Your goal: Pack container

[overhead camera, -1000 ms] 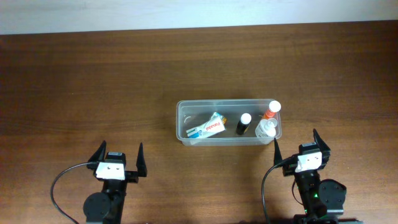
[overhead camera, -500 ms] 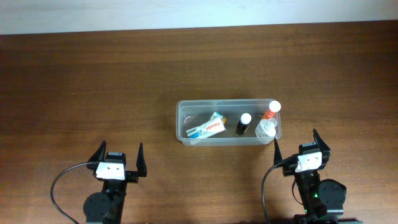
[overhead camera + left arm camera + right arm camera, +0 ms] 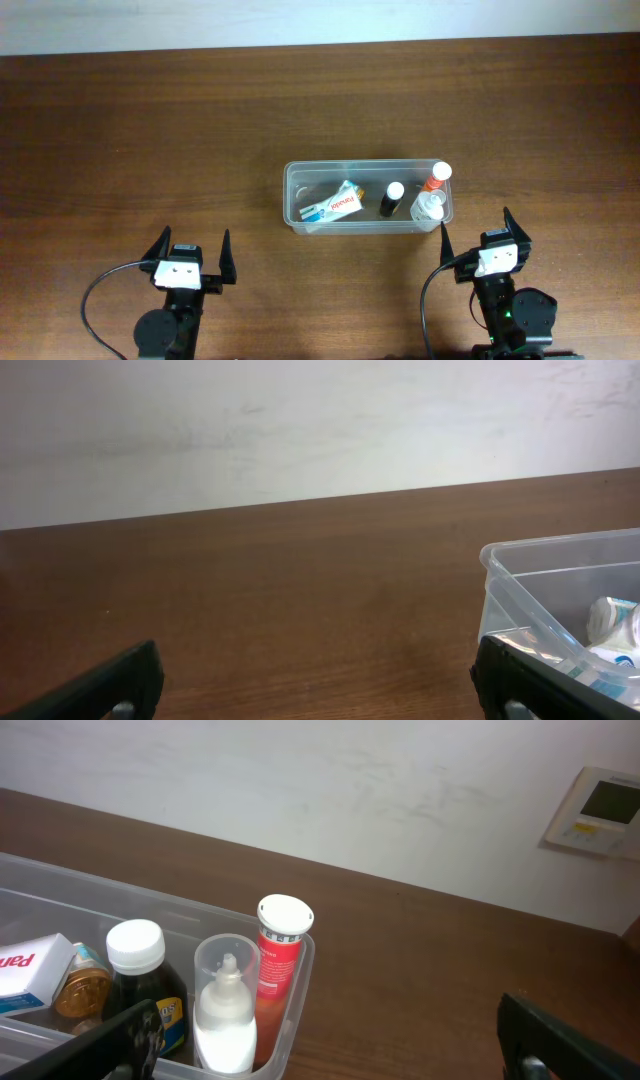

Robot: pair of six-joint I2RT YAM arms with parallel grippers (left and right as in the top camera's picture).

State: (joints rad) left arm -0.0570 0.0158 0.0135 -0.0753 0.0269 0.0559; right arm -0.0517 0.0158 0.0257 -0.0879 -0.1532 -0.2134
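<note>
Right gripper (image 3: 476, 232), jaws spread wide, holding nothing: corner of the container (image 3: 340, 164) just ahead; a forward lunge could shove it, toppling the red tube (image 3: 279, 965).

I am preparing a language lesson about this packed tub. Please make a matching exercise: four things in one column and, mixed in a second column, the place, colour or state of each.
Things:
1. paper box
2. dark bottle
3. tube
4. left claw

Descriptions:
a. red with a white cap, in the far right corner of the tub
b. open, apart from the tub
c. lying flat in the tub's left half
d. standing near the tub's middle

Pairs: 1-c; 2-d; 3-a; 4-b
</note>
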